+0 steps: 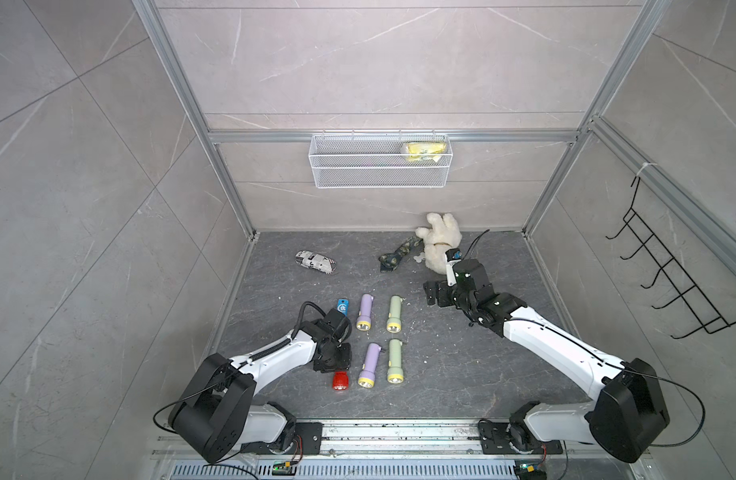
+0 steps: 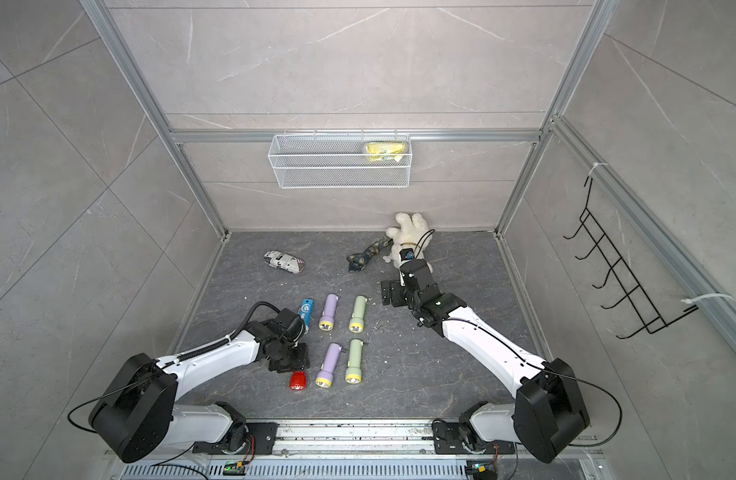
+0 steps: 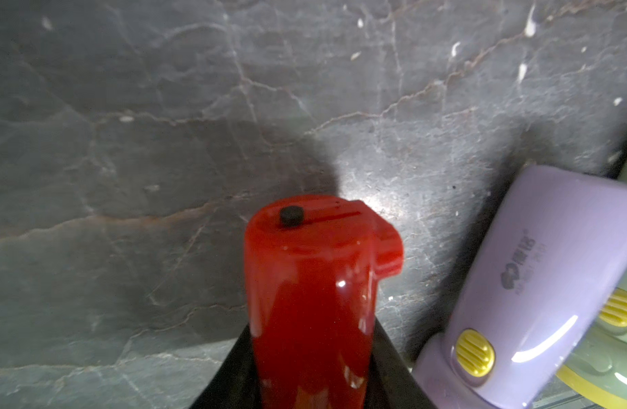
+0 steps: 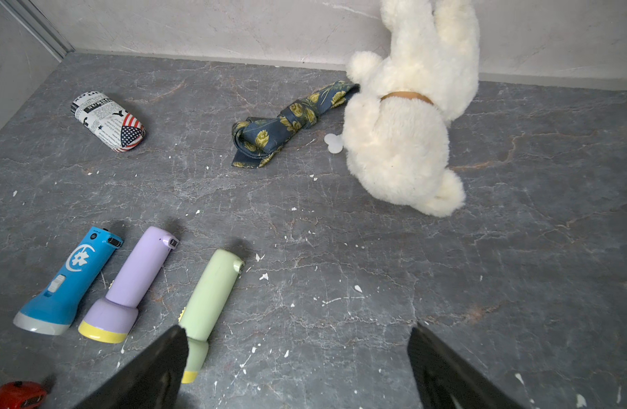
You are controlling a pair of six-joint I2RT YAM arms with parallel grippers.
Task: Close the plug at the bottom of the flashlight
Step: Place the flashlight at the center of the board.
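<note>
Left gripper [image 1: 332, 361] is clamped on the red flashlight [image 3: 310, 301], whose bottom end juts beyond the jaws, probably so its plug can be pressed shut. Purple flashlight [image 3: 528, 283] lies just beside it; right gripper [image 4: 297, 329], jaws spread, hangs well apart.

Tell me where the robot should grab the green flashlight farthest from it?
I'd take the far green flashlight by its slim handle, from straight above, jaws across its width. It lies flat, the handle is narrower than the flared yellow-rimmed head, and there is a gap to the purple flashlight beside it.
</note>
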